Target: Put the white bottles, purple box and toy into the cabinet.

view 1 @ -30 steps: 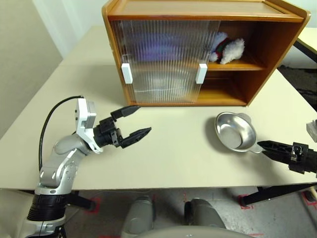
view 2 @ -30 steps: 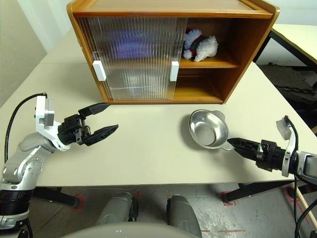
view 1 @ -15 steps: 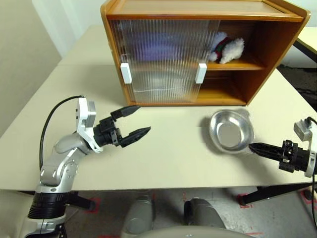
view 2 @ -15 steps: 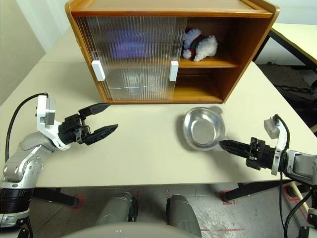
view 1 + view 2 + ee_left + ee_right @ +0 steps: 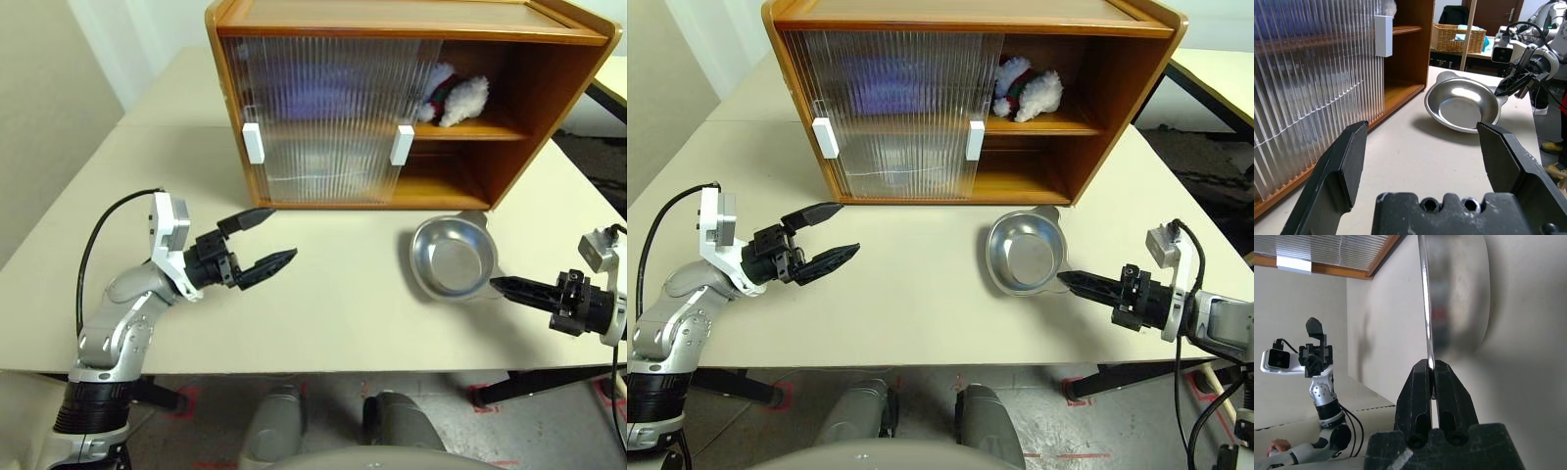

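Nearly done: toy shelved, bowl pinched at my right.
My right gripper [image 5: 1070, 280] is clamped tight on the rim of the empty metal bowl [image 5: 1024, 256] just in front of the cabinet's right part; my left gripper [image 5: 265, 240] hangs wide apart, holding nothing. Farther back, in the cabinet [image 5: 529, 117], the toy [image 5: 453, 97] lies on the upper shelf's open right side; a purple blur behind the doors [image 5: 323, 117] is probably the box, the bottles I cannot make out.

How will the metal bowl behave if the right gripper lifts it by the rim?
The metal bowl looks thin and rigid, so probably light. The right gripper pinches only its rim edge, so it may tilt or swing. Its polished surface could slip between the fingers.
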`<state>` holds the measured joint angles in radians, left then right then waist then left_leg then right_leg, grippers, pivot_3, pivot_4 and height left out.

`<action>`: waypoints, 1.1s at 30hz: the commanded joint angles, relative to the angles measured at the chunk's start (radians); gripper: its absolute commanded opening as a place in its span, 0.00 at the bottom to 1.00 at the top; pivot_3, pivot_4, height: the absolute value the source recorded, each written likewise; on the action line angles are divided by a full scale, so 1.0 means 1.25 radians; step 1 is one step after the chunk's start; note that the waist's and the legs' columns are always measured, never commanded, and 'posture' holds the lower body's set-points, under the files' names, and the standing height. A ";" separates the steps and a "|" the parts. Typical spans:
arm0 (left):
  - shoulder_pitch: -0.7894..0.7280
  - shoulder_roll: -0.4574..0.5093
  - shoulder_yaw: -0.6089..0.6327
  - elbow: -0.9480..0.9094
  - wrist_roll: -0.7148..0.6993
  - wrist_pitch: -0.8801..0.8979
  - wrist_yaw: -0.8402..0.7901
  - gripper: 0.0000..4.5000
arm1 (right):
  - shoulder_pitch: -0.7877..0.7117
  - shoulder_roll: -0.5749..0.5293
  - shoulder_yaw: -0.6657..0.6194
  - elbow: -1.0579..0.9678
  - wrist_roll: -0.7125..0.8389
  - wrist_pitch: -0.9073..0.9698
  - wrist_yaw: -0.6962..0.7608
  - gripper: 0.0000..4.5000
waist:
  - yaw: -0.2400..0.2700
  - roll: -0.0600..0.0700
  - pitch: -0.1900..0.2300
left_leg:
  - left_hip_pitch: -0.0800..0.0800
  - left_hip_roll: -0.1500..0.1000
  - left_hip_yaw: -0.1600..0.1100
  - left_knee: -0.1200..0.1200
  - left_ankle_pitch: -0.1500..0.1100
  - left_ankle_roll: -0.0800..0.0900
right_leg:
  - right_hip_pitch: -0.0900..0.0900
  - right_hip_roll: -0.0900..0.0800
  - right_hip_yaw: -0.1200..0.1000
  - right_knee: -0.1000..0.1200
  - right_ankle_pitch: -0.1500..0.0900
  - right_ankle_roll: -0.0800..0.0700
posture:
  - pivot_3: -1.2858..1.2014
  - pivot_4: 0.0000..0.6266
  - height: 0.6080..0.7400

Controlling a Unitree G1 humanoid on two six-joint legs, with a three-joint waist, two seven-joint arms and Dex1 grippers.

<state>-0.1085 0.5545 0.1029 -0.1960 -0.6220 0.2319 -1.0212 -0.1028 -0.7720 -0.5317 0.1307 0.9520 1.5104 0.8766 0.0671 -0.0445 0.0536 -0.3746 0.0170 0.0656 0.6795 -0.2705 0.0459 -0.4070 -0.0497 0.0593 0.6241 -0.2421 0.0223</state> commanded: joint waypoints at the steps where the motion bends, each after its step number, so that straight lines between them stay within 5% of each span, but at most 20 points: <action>1: -0.008 0.005 -0.006 -0.012 0.006 0.004 -0.004 1.00 | 0.000 -0.010 -0.021 0.014 0.005 0.024 -0.018 0.00 | 0.001 0.000 0.000 | 0.000 0.000 0.000 0.000 0.000 0.000 | 0.000 0.000 0.000 0.000 0.000 0.000 | 0.57 0.06 1.00; 11: -0.015 0.010 0.000 0.008 0.011 -0.008 -0.019 1.00 | -0.065 0.027 -0.054 0.040 0.029 0.038 -0.040 0.00 | 0.000 0.000 0.000 | 0.000 0.002 0.005 0.000 0.000 -0.001 | -0.004 0.001 0.002 0.000 0.000 0.000 | 0.57 0.03 1.00; 18: 0.002 0.008 0.003 -0.002 0.012 -0.014 -0.014 1.00 | -0.126 0.066 -0.076 0.076 0.030 0.028 -0.071 0.00 | -0.001 -0.001 -0.001 | -0.001 0.011 0.027 -0.001 -0.004 -0.002 | -0.017 0.014 0.026 0.001 0.005 -0.001 | 0.58 0.03 1.00; 33: 0.001 0.013 0.004 -0.015 0.007 -0.004 -0.001 1.00 | -0.287 0.146 -0.081 0.242 0.003 -0.106 -0.116 0.00 | -0.018 -0.001 -0.001 | -0.001 0.010 0.024 0.000 -0.004 -0.001 | -0.013 0.014 0.025 0.001 0.007 0.001 | 0.58 0.03 1.00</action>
<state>-0.1073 0.5630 0.1089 -0.1938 -0.6217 0.2230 -1.0227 -0.4365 -0.6010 -0.6077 0.3983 0.9658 1.4334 0.7480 0.0446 -0.0459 0.0525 -0.3756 0.0290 0.0956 0.6792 -0.2755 0.0447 -0.4236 -0.0325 0.0912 0.6248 -0.2334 0.0236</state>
